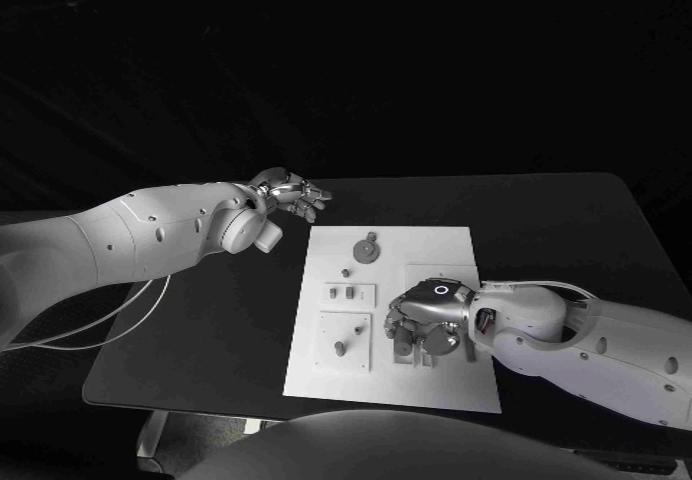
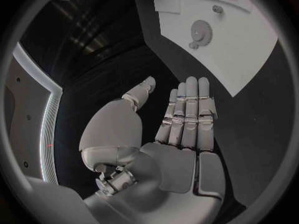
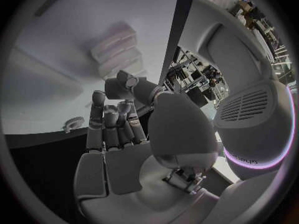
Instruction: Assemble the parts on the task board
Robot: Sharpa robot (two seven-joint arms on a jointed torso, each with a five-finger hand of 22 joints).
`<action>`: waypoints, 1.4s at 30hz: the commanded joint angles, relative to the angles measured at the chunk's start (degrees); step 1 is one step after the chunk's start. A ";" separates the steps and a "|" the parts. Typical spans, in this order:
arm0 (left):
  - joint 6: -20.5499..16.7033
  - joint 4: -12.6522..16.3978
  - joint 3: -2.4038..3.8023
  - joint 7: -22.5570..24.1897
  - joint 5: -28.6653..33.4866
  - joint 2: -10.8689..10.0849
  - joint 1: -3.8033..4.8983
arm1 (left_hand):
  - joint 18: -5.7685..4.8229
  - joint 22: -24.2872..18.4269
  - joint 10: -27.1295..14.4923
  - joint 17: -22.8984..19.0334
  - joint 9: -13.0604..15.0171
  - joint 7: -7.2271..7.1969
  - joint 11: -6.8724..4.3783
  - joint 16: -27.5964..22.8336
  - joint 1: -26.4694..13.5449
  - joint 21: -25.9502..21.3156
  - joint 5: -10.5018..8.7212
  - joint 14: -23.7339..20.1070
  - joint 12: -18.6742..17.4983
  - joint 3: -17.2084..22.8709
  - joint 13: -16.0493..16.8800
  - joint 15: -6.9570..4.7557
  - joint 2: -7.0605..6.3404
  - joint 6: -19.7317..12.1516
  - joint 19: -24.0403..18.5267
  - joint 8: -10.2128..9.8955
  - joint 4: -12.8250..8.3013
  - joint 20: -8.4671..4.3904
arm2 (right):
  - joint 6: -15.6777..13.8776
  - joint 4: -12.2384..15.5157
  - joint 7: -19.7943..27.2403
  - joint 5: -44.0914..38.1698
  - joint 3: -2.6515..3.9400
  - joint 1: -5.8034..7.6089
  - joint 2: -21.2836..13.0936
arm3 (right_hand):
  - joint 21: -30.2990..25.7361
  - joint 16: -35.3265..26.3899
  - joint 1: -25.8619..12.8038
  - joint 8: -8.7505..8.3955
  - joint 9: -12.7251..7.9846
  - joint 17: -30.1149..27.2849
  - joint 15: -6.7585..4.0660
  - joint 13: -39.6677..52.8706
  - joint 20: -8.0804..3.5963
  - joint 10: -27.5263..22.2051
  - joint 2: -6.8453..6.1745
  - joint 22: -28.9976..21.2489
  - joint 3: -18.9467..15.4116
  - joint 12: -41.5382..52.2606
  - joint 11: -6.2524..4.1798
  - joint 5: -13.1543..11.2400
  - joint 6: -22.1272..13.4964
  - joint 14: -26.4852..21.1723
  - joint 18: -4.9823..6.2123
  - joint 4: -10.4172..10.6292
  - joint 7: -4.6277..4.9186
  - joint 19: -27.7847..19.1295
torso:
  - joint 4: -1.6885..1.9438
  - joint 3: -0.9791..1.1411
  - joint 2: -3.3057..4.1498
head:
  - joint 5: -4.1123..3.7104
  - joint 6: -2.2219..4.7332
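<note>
Left hand (image 1: 293, 193) flat, fingers together, holding nothing, beside task board (image 1: 433, 250); right hand (image 1: 423, 325) over board's parts, grip unclear

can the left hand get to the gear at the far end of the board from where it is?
Probably yes. The left hand hovers open over bare table just off the board's far left corner, and nothing lies between it and the gear. The right hand works nearer the robot.

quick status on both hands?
Left hand: open, fingers straight, holding nothing, off the task board.
Right hand: over the board, fingers curled down; cannot tell whether it holds a part.
</note>
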 commanded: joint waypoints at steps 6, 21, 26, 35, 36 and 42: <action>0.68 0.09 -0.01 0.22 -0.20 -0.01 0.04 | 0.50 0.08 -0.39 0.09 -0.10 -0.17 0.04 -0.25 -0.20 -0.27 -0.04 0.11 0.26 0.03 -0.07 0.13 -0.48 -0.39 -0.16 0.14 0.26 0.09 | 0.44 -1.33 0.53 -1.04 0.01 -0.68 0.32 | -0.09 0.38 -0.22 0.29 0.08 -0.14 0.13 -0.21 0.22 -0.66 -0.43 1.10 2.07 0.36 0.07 0.16 0.01 -0.62 0.33 1.75 0.22 -0.50 | 0.05 -0.02 0.03 | -0.06 0.00; 0.67 0.11 -0.04 0.16 -0.26 -0.08 0.04 | 0.50 0.11 -0.40 0.15 -0.10 -0.16 0.04 -0.29 -0.17 -0.30 -0.04 0.12 0.27 0.03 -0.08 0.13 -0.48 -0.42 -0.17 0.16 0.26 0.10 | -0.77 -2.34 -0.40 -1.35 0.01 -1.01 0.43 | -0.22 0.75 -0.45 -2.72 -1.75 -1.03 0.85 -1.41 0.65 -1.91 -2.97 0.85 1.55 0.92 0.79 0.15 -6.49 -1.80 0.33 1.82 -0.40 -1.21 | 0.03 -0.02 0.00 | -0.09 0.00; 0.69 0.08 -0.05 0.13 -0.27 -0.13 0.04 | 0.51 0.12 -0.41 0.18 -0.10 -0.15 0.04 -0.31 -0.13 -0.32 -0.04 0.12 0.27 0.03 -0.09 0.13 -0.50 -0.45 -0.17 0.16 0.24 0.09 | -0.84 -2.28 -0.67 -1.35 0.01 -1.01 0.34 | -0.30 0.91 -0.41 -3.75 -2.58 -1.41 1.04 -1.90 0.75 -2.19 -3.93 0.78 1.53 1.17 1.00 0.15 -9.39 -2.04 0.33 1.87 -0.57 -1.23 | 0.00 -0.01 0.01 | -0.14 0.00; 0.68 0.06 -0.07 0.07 -0.29 -0.14 0.04 | 0.51 0.13 -0.42 0.21 -0.11 -0.14 0.04 -0.34 -0.07 -0.33 -0.04 0.12 0.28 0.05 -0.09 0.13 -0.50 -0.49 -0.17 0.16 0.20 0.09 | -0.84 -1.76 -0.80 -1.25 0.01 -1.01 0.04 | -0.37 1.03 -0.33 -4.31 -3.02 -1.66 1.17 -2.21 0.82 -2.33 -4.40 0.72 1.66 1.39 1.12 0.15 -11.36 -2.14 0.33 1.92 -1.42 -1.21 | 0.03 -0.02 0.01 | -0.32 0.00; 0.68 0.04 -0.07 0.07 -0.30 -0.14 0.04 | 0.52 0.13 -0.42 0.22 -0.11 -0.14 0.04 -0.34 -0.06 -0.33 -0.05 0.12 0.28 0.05 -0.10 0.13 -0.51 -0.50 -0.17 0.16 0.20 0.09 | -0.87 -1.72 -0.80 -1.24 0.01 -1.01 0.01 | -0.37 1.05 -0.31 -4.25 -3.01 -1.68 1.17 -2.23 0.81 -2.33 -4.37 0.72 1.69 1.42 1.13 0.15 -11.33 -2.15 0.33 1.93 -1.30 -1.20 | 0.02 -0.02 0.01 | -0.33 0.00; 0.71 0.06 -0.08 0.05 -0.38 -0.14 0.04 | 0.52 0.15 -0.43 0.25 -0.12 -0.13 0.04 -0.37 0.00 -0.35 -0.05 0.12 0.29 0.06 -0.10 0.13 -0.52 -0.52 -0.17 0.16 0.15 0.10 | -1.61 -1.44 -1.01 -1.20 0.01 -1.00 -0.69 | -0.35 1.17 -0.26 -3.88 -2.94 -1.76 1.21 -2.32 0.80 -2.34 -4.24 0.72 1.77 1.60 1.16 0.15 -11.09 -2.13 0.33 1.93 -0.83 -1.14 | 0.02 -0.02 0.00 | -0.43 0.00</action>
